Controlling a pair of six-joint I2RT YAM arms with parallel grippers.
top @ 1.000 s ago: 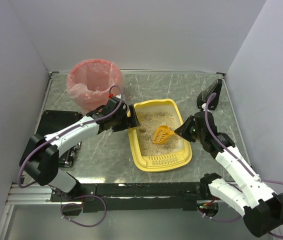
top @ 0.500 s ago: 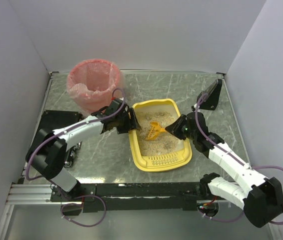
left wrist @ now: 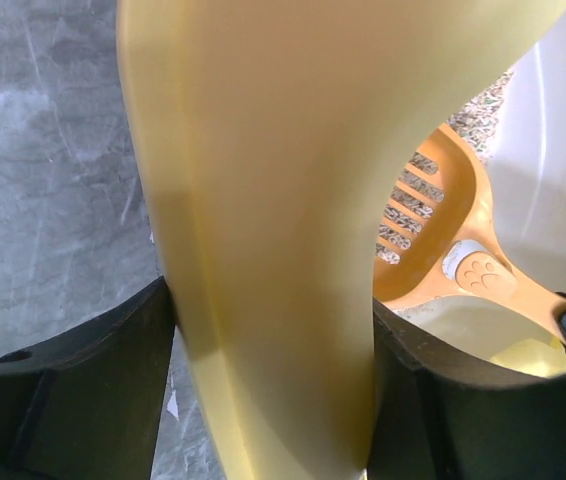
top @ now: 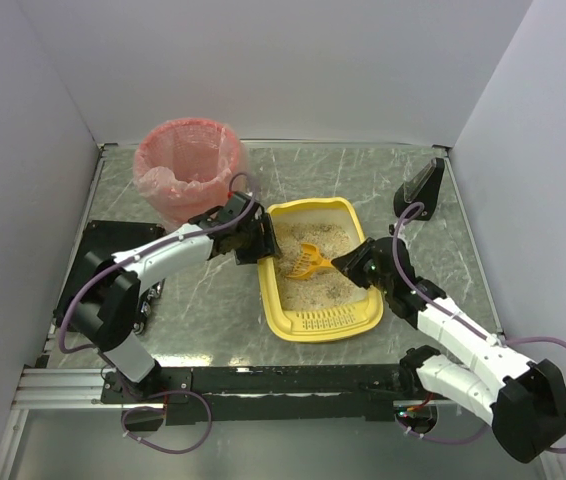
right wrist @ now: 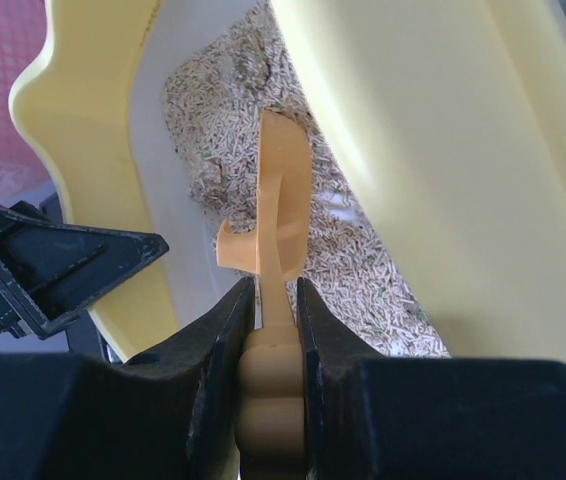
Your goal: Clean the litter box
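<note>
A grey marbled desk (top: 213, 310) inside white walls carries the yellow litter box (top: 325, 326), which lies at its middle between the two arms, slotted lip toward their bases. The left end effector (top: 261, 247) straddles the box's left wall — one finger pressed to each face. The right end effector (top: 349, 264) is clamped on the handle of an orange scoop (top: 307, 262), whose slotted blade sits in the beige litter (top: 328, 290). A pink-lined basket (top: 188, 170) stands at the far left, near the box's corner.
</note>
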